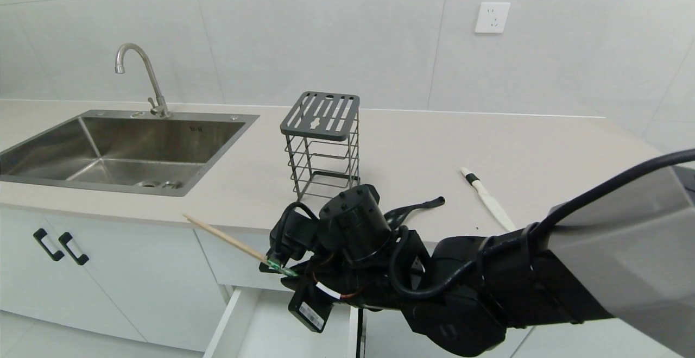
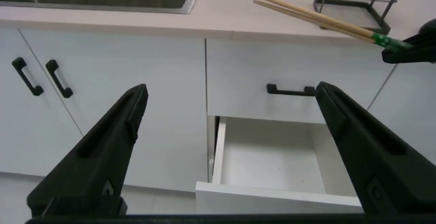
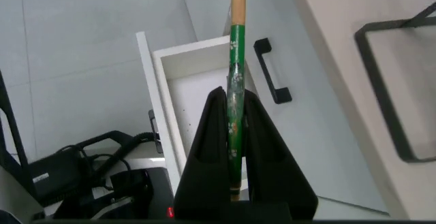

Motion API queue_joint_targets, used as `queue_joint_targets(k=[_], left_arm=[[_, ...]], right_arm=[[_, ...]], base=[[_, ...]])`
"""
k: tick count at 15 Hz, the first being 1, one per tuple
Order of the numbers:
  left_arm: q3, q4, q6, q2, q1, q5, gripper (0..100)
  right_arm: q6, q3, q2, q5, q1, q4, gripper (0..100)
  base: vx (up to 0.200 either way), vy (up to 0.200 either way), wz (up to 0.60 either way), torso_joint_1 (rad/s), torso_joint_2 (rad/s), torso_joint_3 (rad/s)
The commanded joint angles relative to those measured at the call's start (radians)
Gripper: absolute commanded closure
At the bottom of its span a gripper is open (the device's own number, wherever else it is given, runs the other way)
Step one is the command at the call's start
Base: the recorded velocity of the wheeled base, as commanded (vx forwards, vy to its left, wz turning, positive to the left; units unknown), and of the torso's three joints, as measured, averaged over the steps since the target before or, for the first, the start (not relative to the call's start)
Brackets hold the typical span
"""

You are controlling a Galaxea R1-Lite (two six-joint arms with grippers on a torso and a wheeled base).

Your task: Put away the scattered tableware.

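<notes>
Pointing away to the robot's left, towards a stainless-steel sink [image 1: 163,139], two slim wooden chopsticks with green-painted ends [image 1: 225,237] are held by the right gripper [image 1: 279,268]. Its fingers are pressed together on the green ends, and the bare wooden lengths stick out beyond them. The long axis of the pair runs slantwise along the front edge of a pale stone counter [image 1: 412,157], with the two sticks lying almost side by side and parting slightly at the tips. They are held in the air above one white drawer [image 2: 272,197], which is pulled open below the counter. The left gripper [image 2: 231,91] is seen low in front of the cabinets, facing the drawer, its two fingers spread wide with nothing between them. One slender white utensil with a dark band near its far end [image 1: 488,199] lies flat on the counter, well apart from the chopsticks. One dark wire rack with a slotted top [image 1: 323,140] stands upright on the counter between the sink and the utensil
</notes>
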Motion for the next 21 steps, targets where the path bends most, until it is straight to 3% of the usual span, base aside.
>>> queue_joint_targets(k=[1,4,6,8,10,21], left_arm=[[0.0,0.0,-0.001,0.001,0.0,0.0,0],[0.0,0.0,-0.001,0.001,0.0,0.0,0],[0.0,0.0,-0.001,0.001,0.0,0.0,0],[0.0,0.0,0.001,0.001,0.0,0.0,0],[0.0,0.0,-0.001,0.001,0.0,0.0,0],[0.0,0.0,0.001,0.001,0.0,0.0,0]], right_arm=[[-0.021,0.003,0.005,0.006,0.0,0.001,100],[-0.052,0.018,0.0,0.204,-0.019,-0.016,100],[-0.046,0.025,0.0,0.273,-0.02,-0.064,100],[-0.046,0.025,0.001,0.237,-0.02,-0.057,100],[-0.046,0.023,0.006,0.1,-0.017,-0.034,100],[-0.055,0.025,0.026,0.063,-0.017,-0.021,100]], base=[[0.0,0.0,0.0,-0.178,0.36,0.173],[0.0,0.0,0.0,-0.082,0.16,0.077],[0.0,0.0,0.0,-0.19,0.36,0.176],[0.0,0.0,0.0,-0.234,0.46,0.215],[0.0,0.0,0.0,-0.227,0.42,0.205],[0.0,0.0,0.0,-0.121,0.24,0.113]])
